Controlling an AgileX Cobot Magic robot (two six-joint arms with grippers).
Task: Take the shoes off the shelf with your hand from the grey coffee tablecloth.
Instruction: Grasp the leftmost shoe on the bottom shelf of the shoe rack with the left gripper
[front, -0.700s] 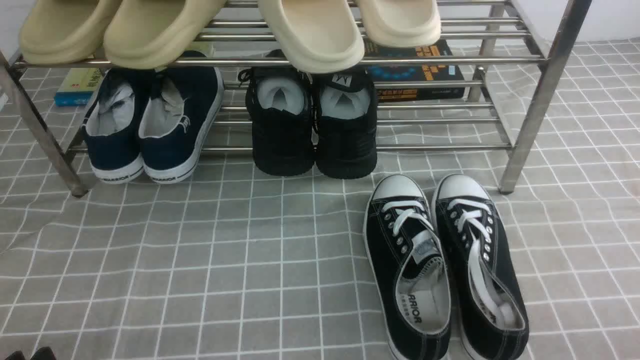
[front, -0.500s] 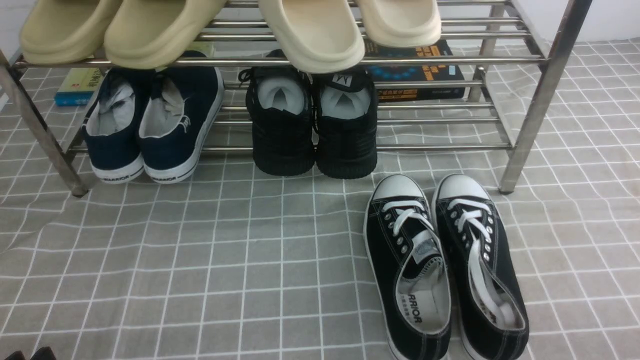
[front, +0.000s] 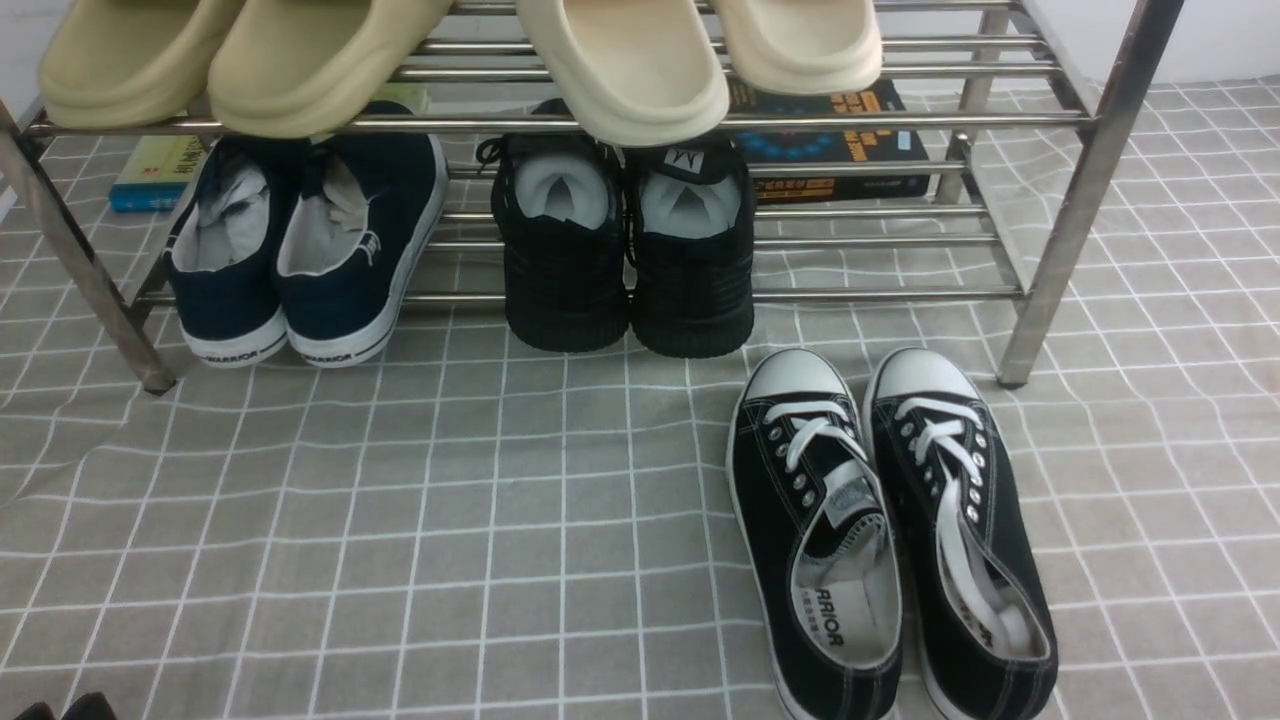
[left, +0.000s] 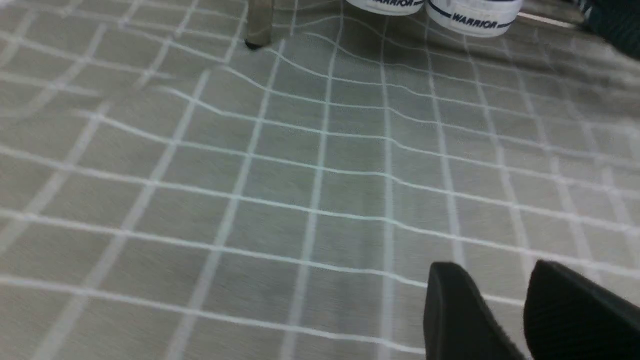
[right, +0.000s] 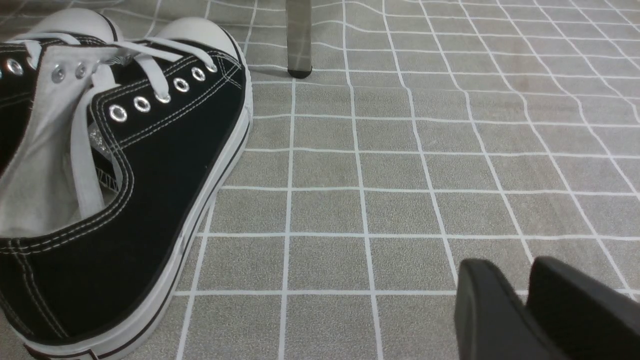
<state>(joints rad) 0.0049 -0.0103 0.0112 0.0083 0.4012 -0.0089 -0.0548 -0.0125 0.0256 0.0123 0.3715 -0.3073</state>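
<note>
Our navy shoes (front: 300, 250) sit on the lower tier of the shelf (front: 1060, 250), far left. Our left gripper (left: 500, 272) hangs over the cloth (front: 450, 520), fingers spread and empty — our right gripper (right: 512, 267), near the laced sneakers (right: 150, 200), looks partly open, empty.

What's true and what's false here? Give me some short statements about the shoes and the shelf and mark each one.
The navy slip-ons sit on the shelf's lower tier. True.
The black lace-up sneakers are on the shelf. False: they lie on the grey tablecloth in front of it.
Beige slippers occupy the top tier. True.
The all-black knit sneakers stand left of the navy pair. False: they stand to its right.
</note>
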